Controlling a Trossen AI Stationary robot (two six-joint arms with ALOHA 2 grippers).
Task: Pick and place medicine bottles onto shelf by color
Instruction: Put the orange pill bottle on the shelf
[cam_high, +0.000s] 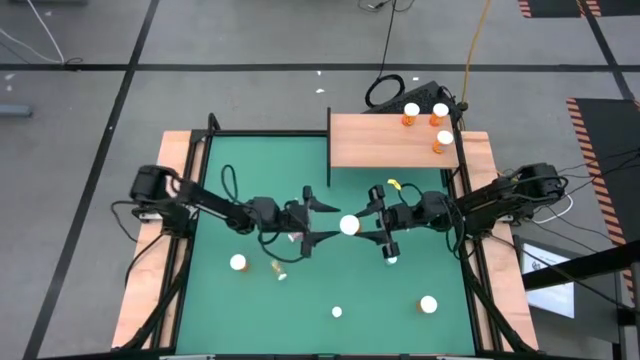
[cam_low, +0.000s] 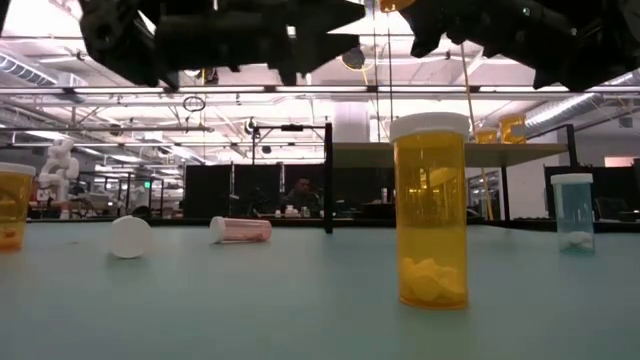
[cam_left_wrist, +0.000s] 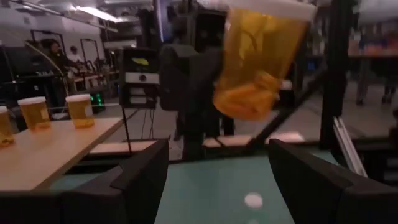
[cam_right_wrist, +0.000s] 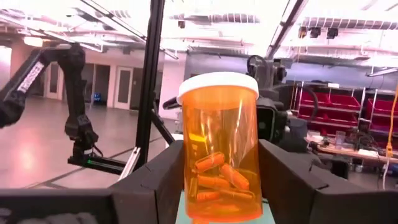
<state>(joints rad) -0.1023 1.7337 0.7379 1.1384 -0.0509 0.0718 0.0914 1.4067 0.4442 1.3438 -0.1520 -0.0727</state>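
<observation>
While right gripper (cam_right_wrist: 217, 180) pinches orange bottle (cam_right_wrist: 219, 149) mid-air over mat centre, left gripper (cam_left_wrist: 217, 180) faces it, fingers spread, empty. Keep bottle upright, carry to shelf (cam_high: 385, 140), set beside orange ones (cam_high: 432, 118).

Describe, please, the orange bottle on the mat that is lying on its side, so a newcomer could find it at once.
Start at the green mat and find the left arm's gripper over its middle. Just in front of that gripper, toward the mat's near edge, lies a small orange translucent bottle with a white cap. It and a pinkish bottle are tipped over; the other bottles on the mat stand upright.
</observation>
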